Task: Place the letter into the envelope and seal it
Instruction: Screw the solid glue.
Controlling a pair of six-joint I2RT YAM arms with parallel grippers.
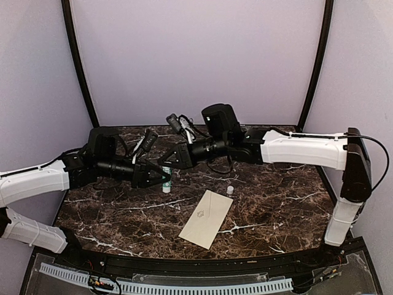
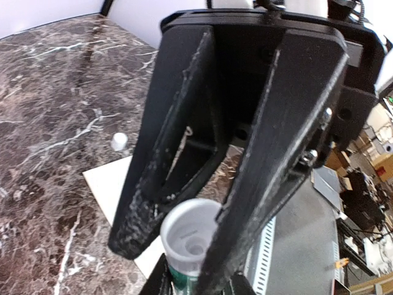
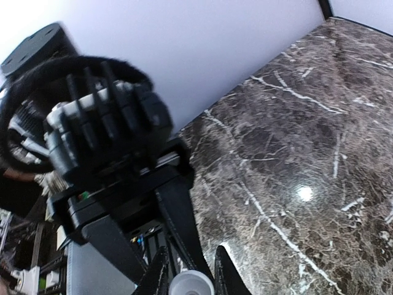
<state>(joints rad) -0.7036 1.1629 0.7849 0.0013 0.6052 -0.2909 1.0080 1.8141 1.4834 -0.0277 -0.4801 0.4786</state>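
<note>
Envelope (image 1: pixel 206 220) lies flat on the counter (image 1: pixel 123 215), on the near side of both sets of fingers and well apart from them, with nothing touching it. No separate letter shows. Whether it already sits inside, I can't tell, and the flap is hard to read from above.

Between the arms is the glue stick (image 1: pixel 166 182). The left fingers (image 1: pixel 153 177) are clenched on its green body, and the right fingers (image 2: pixel 270 153) are pinched on its white end. A small white cap (image 1: pixel 230 190) lies to the right of the fingers.

This looks like glue prep for sealing. Done well, the left holds firm while the right turns gently along the stick's axis, without bending it. The glue itself doesn't show.
</note>
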